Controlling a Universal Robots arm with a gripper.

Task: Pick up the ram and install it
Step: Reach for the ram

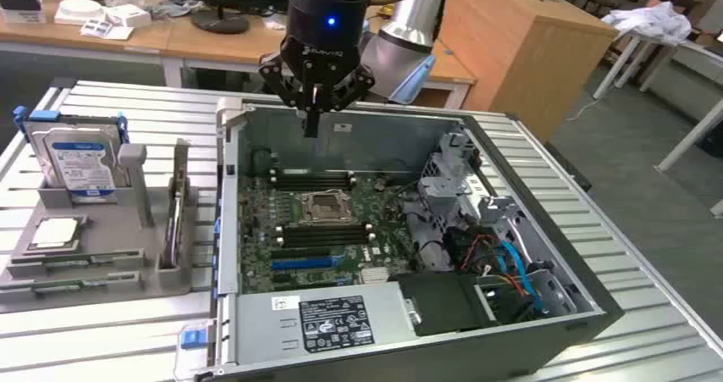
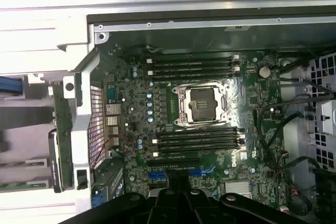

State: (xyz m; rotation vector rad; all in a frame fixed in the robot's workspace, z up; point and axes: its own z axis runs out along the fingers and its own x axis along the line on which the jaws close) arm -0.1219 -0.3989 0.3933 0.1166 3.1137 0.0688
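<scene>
Gripper [image 1: 311, 126] over motherboard in open case, fingers pressed together, nothing held. Ram [image 1: 178, 206] on edge in grey holder [image 1: 102, 263], by the table [image 1: 91, 340] edge at the exterior view's left. Memory slots [image 1: 322, 234] look empty; pickup and install not yet done.

Even, soft light falls on the scene from overhead, and no hard shadows are cast on the counter [image 1: 644, 255]. A small blue light [image 1: 330, 21] is seen glowing on the arm just above the claw [image 1: 311, 126]. The inside of the case [image 1: 373, 145] beneath the claw is left dimmer than the counter around it, and the cables [image 1: 509, 263], to the exterior view's right of the claw, are sunk in shadow. In the wrist view the counter beside the case is blown out to near white, while the motherboard [image 2: 210, 129] under the claw is rendered dark and murky. Bright glints are caught on the socket frame [image 2: 202, 85]. The claw itself is reduced to a black silhouette.
</scene>
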